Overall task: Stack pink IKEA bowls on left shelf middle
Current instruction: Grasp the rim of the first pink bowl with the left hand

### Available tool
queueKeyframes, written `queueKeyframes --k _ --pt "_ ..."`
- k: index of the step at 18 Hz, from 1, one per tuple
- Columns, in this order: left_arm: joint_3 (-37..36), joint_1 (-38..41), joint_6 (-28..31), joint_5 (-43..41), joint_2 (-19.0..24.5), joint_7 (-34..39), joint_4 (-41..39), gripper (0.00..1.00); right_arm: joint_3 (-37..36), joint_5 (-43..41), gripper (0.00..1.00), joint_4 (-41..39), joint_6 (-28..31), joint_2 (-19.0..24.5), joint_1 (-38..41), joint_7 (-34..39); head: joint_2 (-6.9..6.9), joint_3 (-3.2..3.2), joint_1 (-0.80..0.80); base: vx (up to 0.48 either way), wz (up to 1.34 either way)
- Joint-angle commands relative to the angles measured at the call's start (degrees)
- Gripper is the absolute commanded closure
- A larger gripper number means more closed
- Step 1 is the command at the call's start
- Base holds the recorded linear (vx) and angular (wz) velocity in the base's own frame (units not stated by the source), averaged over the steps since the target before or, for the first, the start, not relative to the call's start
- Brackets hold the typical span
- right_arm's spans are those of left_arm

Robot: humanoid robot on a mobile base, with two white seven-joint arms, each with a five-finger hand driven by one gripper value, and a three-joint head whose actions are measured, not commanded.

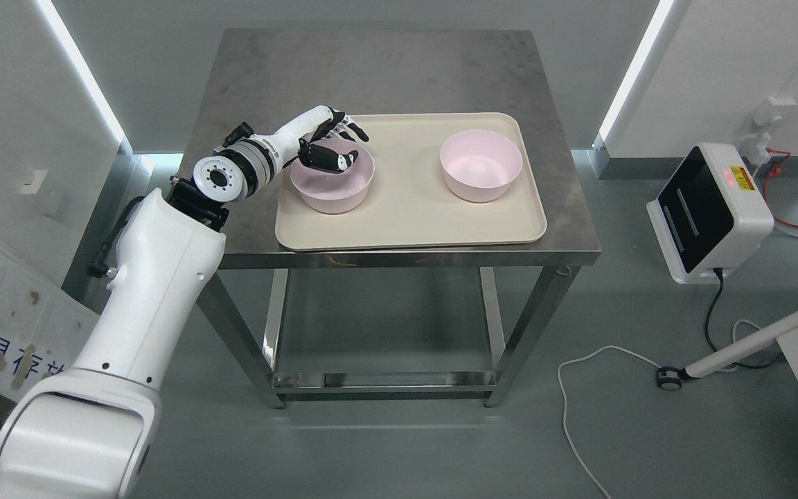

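Steel bench [399, 69] on grey floor carries beige plastic tray [409, 222]. Two pink plastic bowls on tray: left bowl [333, 193], right bowl [480, 166], well apart. Left hand [330, 147] pinching left bowl's far-left rim, thumb inside, fingers outside. Bowls likely light, rigid, smooth, slip-prone; rim pinch best.

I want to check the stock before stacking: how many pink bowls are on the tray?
2. One pink bowl sits on the left part of the beige tray, with the left hand at its rim. The other pink bowl stands on the right part. None seems hidden.
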Motion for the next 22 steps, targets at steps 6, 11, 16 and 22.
queueKeyframes --k 6,11,16,22 --pt "-1.2 0.8 -2.9 0.0 -1.0 0.1 0.2 1.0 -0.6 -0.1 0.0 -1.9 0.1 -1.0 1.7 0.0 0.0 0.0 0.0 0.0 0.0" --pt "6.0 -0.4 -2.8 0.4 -5.1 -0.8 -0.5 1.0 -0.6 0.0 0.0 -1.9 0.0 -1.0 1.7 0.0 0.0 0.0 0.0 0.0 0.0" --pt "7.9 -2.7 -2.2 0.4 -5.3 -1.3 -2.5 1.0 -0.6 -0.1 0.0 -1.9 0.1 -1.0 1.7 0.0 0.0 0.0 0.0 0.0 0.0" --pt "-0.7 -8.4 1.5 2.7 -5.3 0.4 -3.0 1.0 -0.7 0.0 0.0 -1.9 0.0 -1.0 1.7 0.0 0.0 0.0 0.0 0.0 0.0"
